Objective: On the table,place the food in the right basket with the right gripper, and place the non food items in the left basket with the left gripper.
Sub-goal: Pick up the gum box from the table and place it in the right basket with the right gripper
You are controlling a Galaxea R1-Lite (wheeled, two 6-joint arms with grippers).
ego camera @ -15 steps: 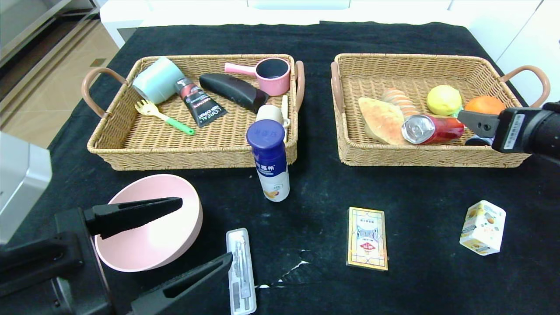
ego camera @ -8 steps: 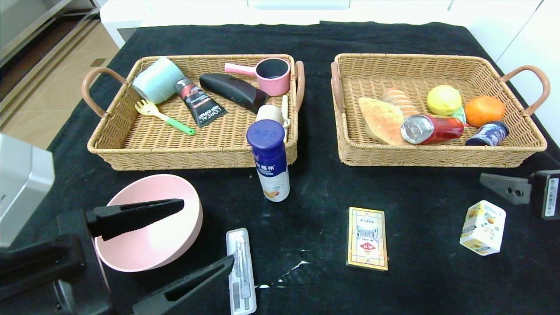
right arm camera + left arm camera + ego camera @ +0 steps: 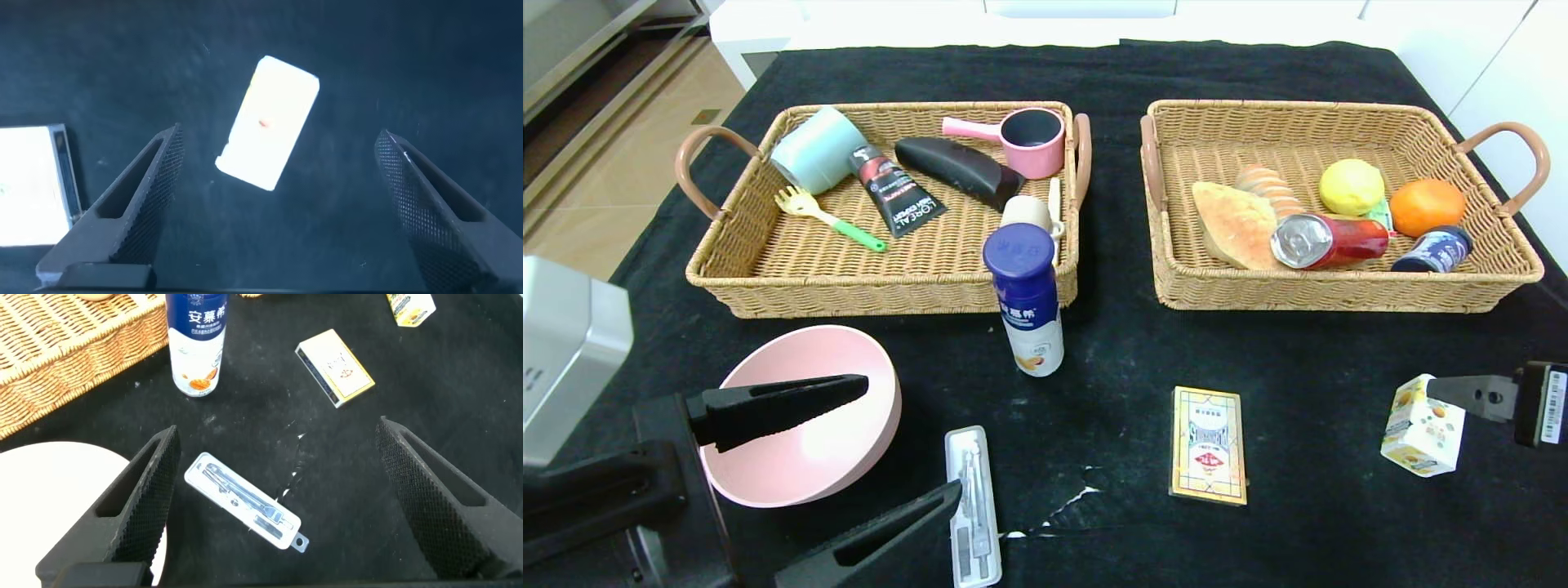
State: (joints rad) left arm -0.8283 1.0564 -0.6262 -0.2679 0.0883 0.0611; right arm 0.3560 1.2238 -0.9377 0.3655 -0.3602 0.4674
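A small white carton point(image 3: 1423, 425) stands on the black cloth at the front right. My right gripper point(image 3: 1462, 392) hangs just above it, open and empty. In the right wrist view the carton point(image 3: 268, 122) lies ahead of that gripper point(image 3: 278, 137), between its jaws' lines. My left gripper point(image 3: 907, 433) is open and empty at the front left. One of its fingers is over the pink bowl point(image 3: 800, 457), and a clear tool case point(image 3: 973, 506) lies between its jaws point(image 3: 245, 500). A blue-capped yogurt bottle point(image 3: 1029, 302) and a yellow card box point(image 3: 1209, 445) stand on the cloth.
The left basket point(image 3: 727, 269) holds a mug, tube, fork, black case and pink pot. The right basket point(image 3: 1339, 294) holds bread, a can, a lemon, an orange and a small jar. A silver arm housing point(image 3: 564, 343) is at the left edge.
My right gripper has moved from above the right basket's front right corner back toward the table's front, down to the white carton. The left gripper has barely moved.
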